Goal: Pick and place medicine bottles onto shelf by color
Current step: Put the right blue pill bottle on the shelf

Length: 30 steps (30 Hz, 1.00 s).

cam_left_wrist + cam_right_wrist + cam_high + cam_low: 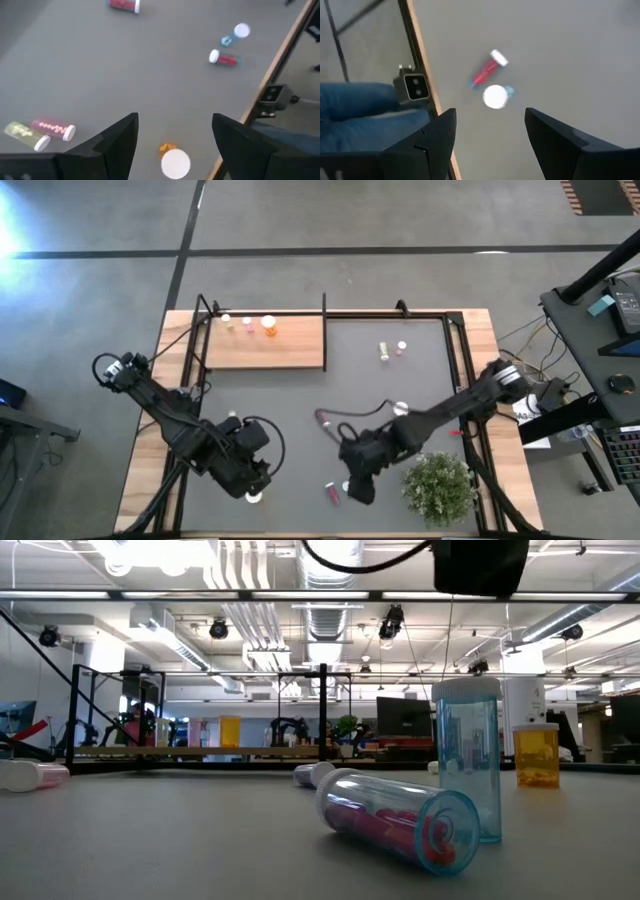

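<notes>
A light-wood shelf [265,345] carries white-capped orange and pink medicine bottles [269,326] on the dark grey table [290,430].

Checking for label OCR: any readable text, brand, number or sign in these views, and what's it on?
None readable.
Medicine bottles: no legible label in any view; the standing orange bottle shows no print.
Shelf: bare wood, no markings.
Room behind the table in the low view: screens and signs too small and blurred to read.
Keyboard beside the table: keys too small to read.

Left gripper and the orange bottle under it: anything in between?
Nothing. In the left wrist view the open left gripper hangs above the upright orange bottle, with its white cap showing between the fingers.
</notes>
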Available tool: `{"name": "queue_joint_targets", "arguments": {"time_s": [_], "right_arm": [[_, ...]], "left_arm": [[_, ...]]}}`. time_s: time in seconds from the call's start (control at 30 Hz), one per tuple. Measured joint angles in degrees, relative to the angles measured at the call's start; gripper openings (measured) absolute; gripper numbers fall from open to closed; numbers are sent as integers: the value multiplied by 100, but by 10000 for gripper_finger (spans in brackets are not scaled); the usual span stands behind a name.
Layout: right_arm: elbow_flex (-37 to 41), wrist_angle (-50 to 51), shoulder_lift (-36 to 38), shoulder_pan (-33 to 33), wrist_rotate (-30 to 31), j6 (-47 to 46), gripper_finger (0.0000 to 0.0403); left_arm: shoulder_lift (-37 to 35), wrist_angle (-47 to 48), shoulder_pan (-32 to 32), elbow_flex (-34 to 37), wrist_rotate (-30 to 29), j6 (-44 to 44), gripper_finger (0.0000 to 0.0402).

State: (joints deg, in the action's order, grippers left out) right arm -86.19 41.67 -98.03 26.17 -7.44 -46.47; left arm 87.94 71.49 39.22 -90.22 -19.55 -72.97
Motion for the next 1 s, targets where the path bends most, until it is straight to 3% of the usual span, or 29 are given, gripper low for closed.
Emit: {"name": "queue_joint_targets", "arguments": {"time_s": [0.37,1.0], "right_arm": [[-639,129,-987,338,695,1856,226],[-643,144,-1528,377,898,1956,226]], "left_arm": [[0,-40,250,339,219,-32,238],[-2,-20,362,368,225,-24,238]]}}
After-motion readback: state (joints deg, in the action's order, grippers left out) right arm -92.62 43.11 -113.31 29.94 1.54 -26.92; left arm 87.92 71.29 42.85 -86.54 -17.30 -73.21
